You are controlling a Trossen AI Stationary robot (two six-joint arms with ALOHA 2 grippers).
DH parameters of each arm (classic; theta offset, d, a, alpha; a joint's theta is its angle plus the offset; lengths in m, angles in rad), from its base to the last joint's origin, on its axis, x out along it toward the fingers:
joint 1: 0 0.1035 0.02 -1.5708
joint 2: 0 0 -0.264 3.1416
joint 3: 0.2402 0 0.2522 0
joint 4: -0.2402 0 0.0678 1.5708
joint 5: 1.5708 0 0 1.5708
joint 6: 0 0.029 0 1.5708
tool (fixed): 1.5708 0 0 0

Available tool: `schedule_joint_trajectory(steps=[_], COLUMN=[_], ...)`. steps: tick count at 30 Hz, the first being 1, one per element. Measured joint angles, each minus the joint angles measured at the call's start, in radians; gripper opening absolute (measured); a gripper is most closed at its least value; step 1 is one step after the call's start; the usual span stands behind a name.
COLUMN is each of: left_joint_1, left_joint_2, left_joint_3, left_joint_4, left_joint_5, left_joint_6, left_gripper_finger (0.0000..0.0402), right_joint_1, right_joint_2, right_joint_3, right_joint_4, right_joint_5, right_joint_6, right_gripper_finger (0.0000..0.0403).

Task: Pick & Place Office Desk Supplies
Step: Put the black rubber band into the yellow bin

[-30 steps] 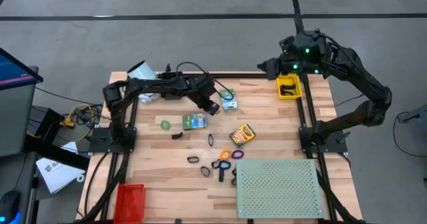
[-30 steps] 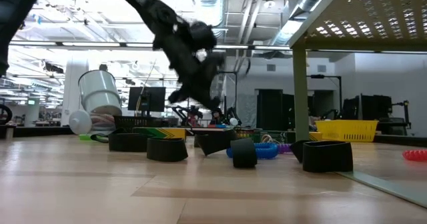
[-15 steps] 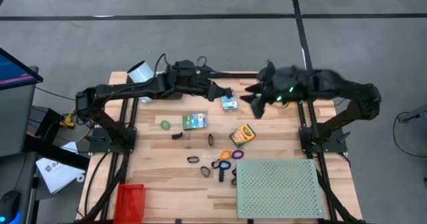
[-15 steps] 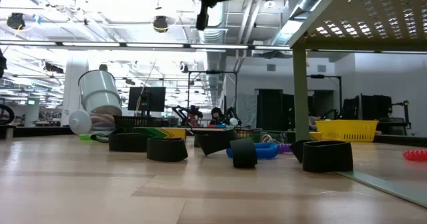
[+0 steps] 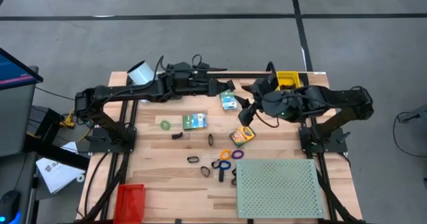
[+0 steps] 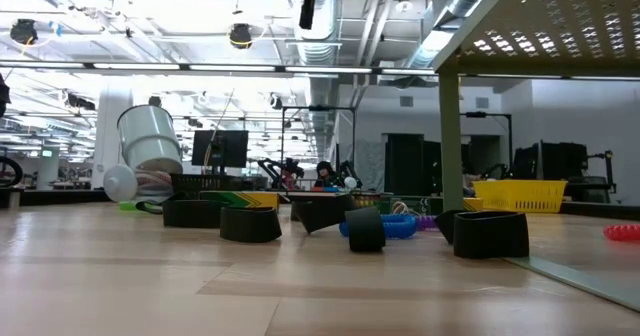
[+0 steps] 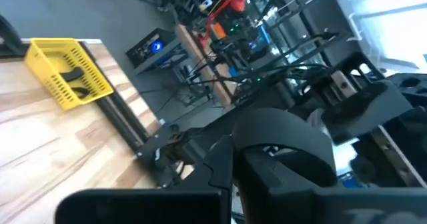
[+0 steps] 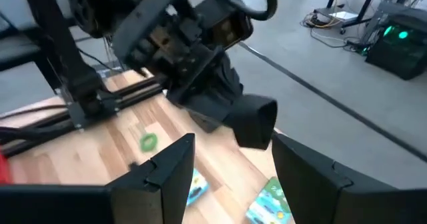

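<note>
High view: a second ago my right gripper was over the yellow bin at the far right. It has now swung left over the table, between the far green box and the crayon box. My left gripper has lifted away to the far edge. I judge a handover of a black band from my left gripper to my right is starting. The crayon box's long axis runs diagonally, near-left to far-right; the far green box lies roughly far-to-near.

Low view: the arm that hung low earlier is gone, leaving a dark tip at the top. The black clips sit untouched.

Left wrist view: the bin and dark arm parts show, and my left gripper holds a black band.

Right wrist view: my right jaws are spread wide and empty above both green boxes.
</note>
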Motion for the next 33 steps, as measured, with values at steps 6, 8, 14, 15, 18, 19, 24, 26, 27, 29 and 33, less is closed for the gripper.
schedule_joint_trajectory(steps=[6,8,14,15,18,19,24,26,27,29,33], left_joint_1=[-0.007,-0.011,-0.017,-0.019,-0.019,-0.019,-0.022,-0.025,-0.025,-0.027,-0.031], left_joint_2=[0.000,0.000,0.000,0.000,0.000,0.000,0.000,0.000,0.000,0.000,0.001], left_joint_3=[0.000,0.000,0.000,0.000,0.000,0.000,0.000,0.000,0.000,0.000,-0.001], left_joint_4=[0.039,0.058,0.067,0.077,0.105,0.105,0.104,0.105,0.112,0.120,0.110], left_joint_5=[-0.013,-0.015,-0.029,-0.029,-0.029,-0.029,-0.029,-0.029,-0.029,-0.029,-0.029], left_joint_6=[-0.022,-0.025,-0.032,-0.033,-0.049,-0.049,-0.052,-0.052,-0.052,-0.056,-0.057], left_gripper_finger=[0.0000,0.0000,0.0000,0.0000,0.0000,0.0000,0.0000,0.0000,0.0000,0.0000,0.0000], right_joint_1=[-0.017,-0.020,-0.032,-0.038,-0.053,-0.056,-0.068,-0.072,-0.074,-0.081,-0.083], right_joint_2=[0.010,0.013,0.016,0.015,0.017,0.016,0.027,0.033,0.036,0.051,0.077], right_joint_3=[-0.001,-0.001,0.000,0.000,0.000,0.000,0.000,-0.001,-0.001,0.002,0.000], right_joint_4=[0.005,0.027,0.098,0.099,0.107,0.114,0.120,0.121,0.123,0.140,0.134], right_joint_5=[0.012,0.010,-0.005,-0.013,-0.038,-0.043,-0.050,-0.058,-0.068,-0.069,-0.060], right_joint_6=[-0.027,-0.046,-0.104,-0.104,-0.114,-0.119,-0.119,-0.121,-0.122,-0.122,-0.122], right_gripper_finger=[0.0198,0.0198,0.0198,0.0198,0.0198,0.0198,0.0198,0.0198,0.0198,0.0198,0.0189])
